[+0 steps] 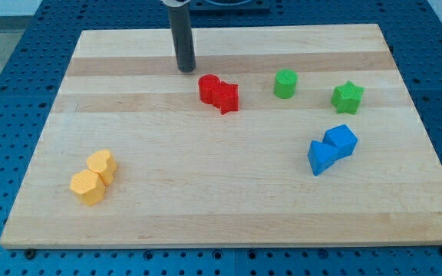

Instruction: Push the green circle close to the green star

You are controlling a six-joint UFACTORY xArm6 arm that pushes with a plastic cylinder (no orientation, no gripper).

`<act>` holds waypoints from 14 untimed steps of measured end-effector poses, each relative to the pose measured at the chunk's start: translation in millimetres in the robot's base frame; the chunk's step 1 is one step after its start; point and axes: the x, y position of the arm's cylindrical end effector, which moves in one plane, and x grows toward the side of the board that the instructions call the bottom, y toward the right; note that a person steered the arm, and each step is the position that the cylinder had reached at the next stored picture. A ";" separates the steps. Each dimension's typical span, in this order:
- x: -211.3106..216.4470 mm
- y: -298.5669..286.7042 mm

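The green circle (285,83) sits on the wooden board (229,199) right of centre, near the view's top. The green star (347,96) lies a short way to its right, apart from it. My tip (186,69) rests on the board at the top centre, well to the left of the green circle. Two touching red blocks lie between my tip and the circle: a rounded one (209,88) and a star-like one (227,97), just below and right of my tip.
Two touching blue blocks (332,148) lie below the green star. Two touching yellow blocks (94,178) lie at the lower left. The board sits on a blue perforated table (6,92).
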 end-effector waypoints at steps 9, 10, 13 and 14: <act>-7.8 121.6; -7.9 75.7; 8.6 88.7; 13.4 113.3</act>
